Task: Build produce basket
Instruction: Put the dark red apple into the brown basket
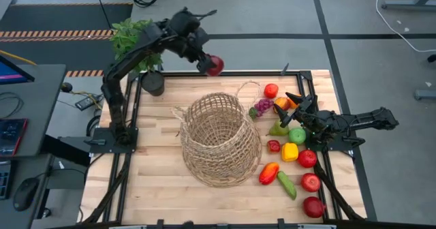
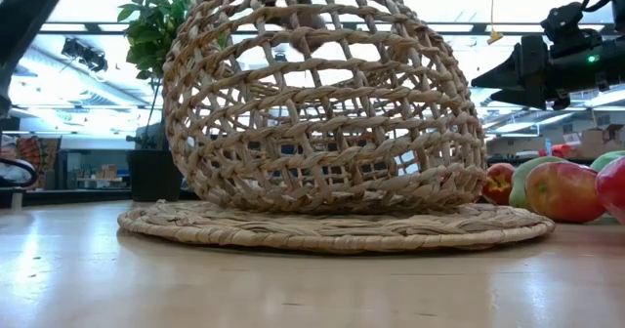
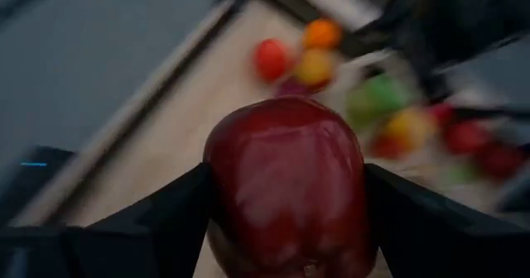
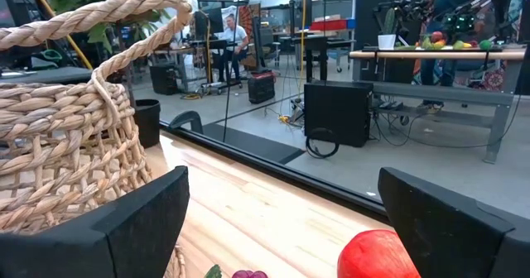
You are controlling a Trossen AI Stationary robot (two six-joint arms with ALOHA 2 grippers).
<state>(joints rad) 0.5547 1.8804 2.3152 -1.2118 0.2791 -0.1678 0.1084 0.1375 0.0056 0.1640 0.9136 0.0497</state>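
one fruit in hand: left gripper [image 1: 212,66] is clamped on a dark red apple [image 1: 215,65], a finger on each flank, raised over the far edge of the counter [image 1: 157,181], beyond the basket.
grip reason: pinching the apple's widest part likely keeps the round, glossy fruit from rolling out on the way over.
basket: basket [image 1: 221,139] sits mid-counter; the low view shows its open-weave wall bulging over a flat woven base; no fruit shows through the weave.
produce pile: produce [image 1: 291,154] lies on the counter to the basket's right, clustered close; red, green, yellow and orange pieces, purple grapes [image 1: 262,106] beside the loop handle.
pile reason: probably heaped within the right arm's reach.
right gripper: right gripper [image 1: 298,101] hangs over the pile's far end with its fingers spread wide and nothing between them.
plant: potted plant [image 1: 136,45] stands at the far left corner, apart from the fruit.
writing: no brand, label or readable text on anything.
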